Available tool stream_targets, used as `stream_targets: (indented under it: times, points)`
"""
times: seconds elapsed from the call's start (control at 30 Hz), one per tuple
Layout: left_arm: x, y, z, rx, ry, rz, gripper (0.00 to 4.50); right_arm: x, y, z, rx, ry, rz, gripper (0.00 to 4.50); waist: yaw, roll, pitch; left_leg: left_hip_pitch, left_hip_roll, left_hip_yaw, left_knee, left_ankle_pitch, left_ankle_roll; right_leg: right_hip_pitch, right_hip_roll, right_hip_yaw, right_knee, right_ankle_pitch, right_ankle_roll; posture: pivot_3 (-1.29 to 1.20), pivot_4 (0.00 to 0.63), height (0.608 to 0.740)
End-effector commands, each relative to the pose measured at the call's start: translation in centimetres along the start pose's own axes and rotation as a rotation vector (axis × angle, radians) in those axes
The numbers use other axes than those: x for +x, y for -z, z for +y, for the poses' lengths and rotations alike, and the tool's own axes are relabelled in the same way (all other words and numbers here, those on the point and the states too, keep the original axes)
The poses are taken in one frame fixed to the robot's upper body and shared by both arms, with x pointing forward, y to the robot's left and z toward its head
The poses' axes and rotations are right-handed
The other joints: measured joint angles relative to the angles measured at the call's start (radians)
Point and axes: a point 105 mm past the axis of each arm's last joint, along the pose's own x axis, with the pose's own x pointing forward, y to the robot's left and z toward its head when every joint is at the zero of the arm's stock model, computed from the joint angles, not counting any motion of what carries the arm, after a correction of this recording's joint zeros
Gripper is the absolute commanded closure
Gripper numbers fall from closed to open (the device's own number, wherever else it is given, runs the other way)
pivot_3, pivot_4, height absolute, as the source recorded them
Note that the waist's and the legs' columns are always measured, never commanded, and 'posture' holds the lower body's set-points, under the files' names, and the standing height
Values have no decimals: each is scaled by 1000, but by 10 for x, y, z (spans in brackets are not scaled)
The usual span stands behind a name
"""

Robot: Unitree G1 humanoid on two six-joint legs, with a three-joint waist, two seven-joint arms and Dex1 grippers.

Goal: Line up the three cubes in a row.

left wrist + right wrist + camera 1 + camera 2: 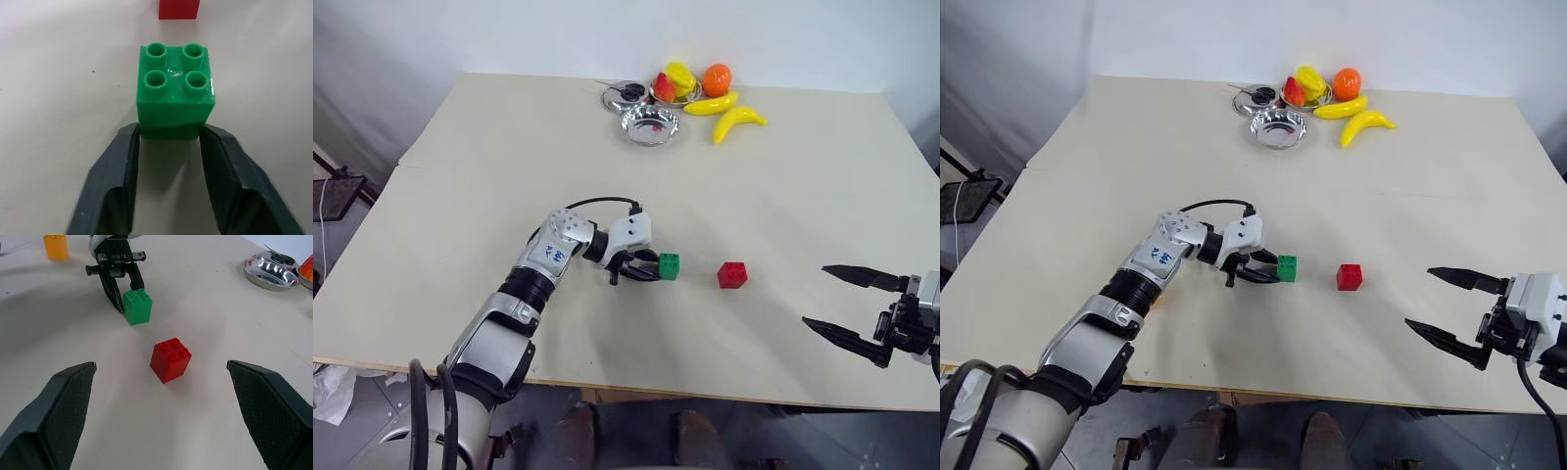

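The green cube sits on the table near the middle front. My left gripper lies low just to its left, fingers parted about a cube's width, tips at the cube's near corners. The red cube stands a short gap to the green one's right. In the right wrist view the orange-yellow cube stands beyond the left arm, apart from the other two. My right gripper hovers wide open at the front right, pointing toward the red cube, with nothing between its fingers.
At the back of the table stand a shiny metal bowl, a smaller bowl holding plastic fruit, two yellow bananas and an orange. The table's front edge runs close below my right gripper.
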Motion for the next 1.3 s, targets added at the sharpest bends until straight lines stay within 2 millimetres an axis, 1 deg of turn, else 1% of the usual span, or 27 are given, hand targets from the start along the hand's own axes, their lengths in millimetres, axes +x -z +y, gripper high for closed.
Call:
stream_targets:
  times: [0.03,0.13,0.17,0.2,0.27,0.33,0.37,0.4,0.43,0.47,0.5,0.53,0.57,0.6,0.63,0.7,0.73,0.83,0.87,0.93,1.0,1.03,1.13,1.2,1.23,1.3]
  points:
    - [-7,-22,6,44,-18,-84,1435,4,-7,3,-9,-22,-34,0,0,0,0,0,0,0,0,0,0,0,0,0,0,0,0,0,150,740]
    - [-18,-34,7,97,-7,-139,546,8,-6,4,0,-41,-42,0,-1,0,0,0,0,0,0,0,0,0,0,0,0,0,0,0,150,740]
    - [-23,-38,5,116,7,-163,222,9,-6,4,5,-50,-44,0,-1,0,0,0,0,0,0,0,0,0,0,0,0,0,0,0,150,740]
    - [-32,-39,6,135,7,-166,16,10,-5,6,10,-63,-45,0,-2,0,0,0,0,0,0,0,0,0,0,0,0,0,0,0,150,740]
    - [-48,-41,3,194,35,-170,16,13,-4,8,20,-85,-48,0,-5,0,0,0,0,0,0,0,0,-1,0,0,0,0,0,0,150,740]
    - [-71,-48,2,229,33,-230,16,17,-3,8,25,-98,-54,0,-8,0,0,0,0,0,-1,0,0,-1,0,0,0,0,0,0,150,740]
    - [-82,-50,2,232,18,-254,16,18,-3,7,27,-100,-58,0,-9,0,0,0,0,0,-1,0,0,-1,0,0,0,0,0,0,150,740]
    - [-89,-52,3,234,8,-269,16,20,-2,6,28,-102,-61,0,-9,0,0,0,0,0,-1,0,0,-1,0,0,0,0,0,0,150,740]
    - [-97,-54,-1,242,20,-295,16,21,-2,6,28,-106,-65,0,-8,0,0,0,0,0,0,0,0,-1,0,0,1,0,0,0,150,740]
    - [-110,-59,-5,237,27,-353,16,23,-2,6,30,-115,-71,0,-8,0,0,0,0,0,0,0,0,-1,0,0,1,0,0,0,150,740]
    - [-119,-63,-9,237,37,-394,16,25,-2,7,32,-122,-75,0,-7,0,0,0,0,0,0,0,0,0,0,0,1,0,0,0,150,740]
    - [-138,-61,-13,232,15,-434,16,30,-3,7,37,-135,-90,0,-7,0,0,0,0,0,0,0,0,0,0,0,2,0,0,0,150,740]
    - [-165,-45,-15,197,-83,-421,16,38,-7,9,38,-173,-114,0,-8,0,0,0,1,0,0,0,0,0,0,0,4,0,0,0,150,740]
    - [-183,-33,-18,173,-154,-399,16,45,-10,11,38,-201,-130,0,-24,1,0,0,1,0,0,0,0,0,0,0,4,0,0,0,150,740]
    - [-208,-13,-23,116,-284,-376,16,54,-17,13,27,-223,-171,0,-44,1,-1,1,1,0,-1,0,0,-1,0,1,4,0,0,0,150,740]
    - [-245,18,-34,40,-490,-328,16,66,-25,18,-19,-267,-214,0,-67,2,-1,3,2,0,-5,0,0,-2,1,0,6,-1,-2,0,150,740]
    - [-260,31,-41,4,-572,-300,16,70,-28,20,-25,-286,-233,0,-71,2,0,3,3,0,-7,0,0,-4,1,0,6,-1,-3,0,150,740]
    - [-286,57,-63,-95,-718,-259,16,74,-31,31,-39,-355,-248,0,-51,2,0,1,3,-1,-7,0,-1,-5,1,-1,7,-2,-3,0,150,740]
    - [-293,69,-77,-136,-764,-237,16,77,-33,33,-45,-369,-269,0,-44,2,0,1,2,-2,-5,0,0,-4,0,-1,7,-2,-3,0,150,740]
    - [-304,90,-101,-204,-834,-182,16,81,-37,37,-55,-393,-306,0,-40,1,0,1,2,-3,-2,-3,1,-2,0,-1,6,-1,-3,0,150,740]
    - [-311,106,-121,-258,-882,-134,16,85,-37,41,-49,-419,-322,0,-31,1,0,1,2,-3,-1,-5,3,-1,0,-1,5,-1,-3,0,150,740]
    - [-313,111,-129,-284,-905,-122,16,86,-37,42,-45,-431,-334,0,-28,0,0,1,2,-3,-1,-6,6,-1,0,-1,4,-1,-3,0,150,740]
    - [-318,126,-156,-357,-939,-95,16,91,-39,47,-61,-471,-366,0,-24,0,-1,2,2,-4,-1,-7,6,-2,0,-2,3,-2,-4,0,150,740]
    - [-317,132,-170,-388,-935,-74,16,92,-41,48,-66,-490,-379,0,-28,0,-1,2,3,-4,-2,-8,5,-1,0,-2,4,-2,-4,0,150,740]
    - [-315,131,-177,-406,-923,-77,16,93,-42,47,-68,-495,-386,0,-30,0,-1,3,3,-3,-2,-8,5,-2,0,-2,4,-2,-4,0,150,740]
    - [-308,126,-184,-409,-904,-81,16,94,-43,43,-45,-497,-381,0,-31,0,-1,3,3,-3,-2,-8,4,-2,0,-1,4,-2,-5,0,150,740]
